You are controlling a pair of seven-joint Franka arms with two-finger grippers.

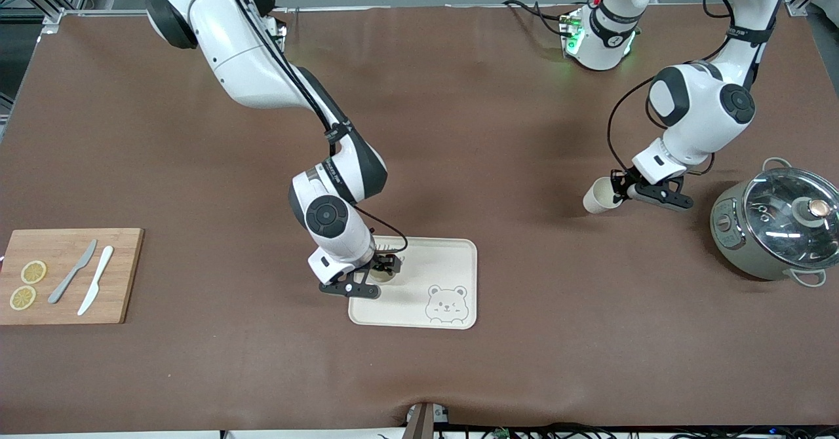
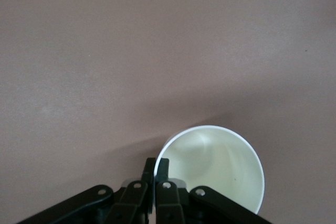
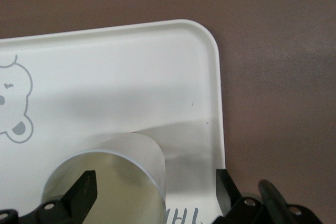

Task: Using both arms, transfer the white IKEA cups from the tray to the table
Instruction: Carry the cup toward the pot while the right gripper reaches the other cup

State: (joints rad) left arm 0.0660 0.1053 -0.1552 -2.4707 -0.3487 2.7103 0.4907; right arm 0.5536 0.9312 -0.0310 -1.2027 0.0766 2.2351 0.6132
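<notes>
Grippers showed from the front: the left gripper [image 1: 616, 191] hung over bare table [image 1: 498, 131], pinching a cup [image 1: 600, 196]; the right gripper [image 1: 383, 272] was over the bear tray [image 1: 452, 262]. Left wrist: fingers [image 2: 156, 169] clamped the cup's rim. Right wrist: spread fingers [image 3: 84, 190] straddled the second cup [image 3: 126, 169], which stood on the tray.

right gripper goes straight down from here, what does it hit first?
Likely the cup on the bear tray: the open right gripper has one finger inside its rim, one outside. Depth is unclear.
</notes>
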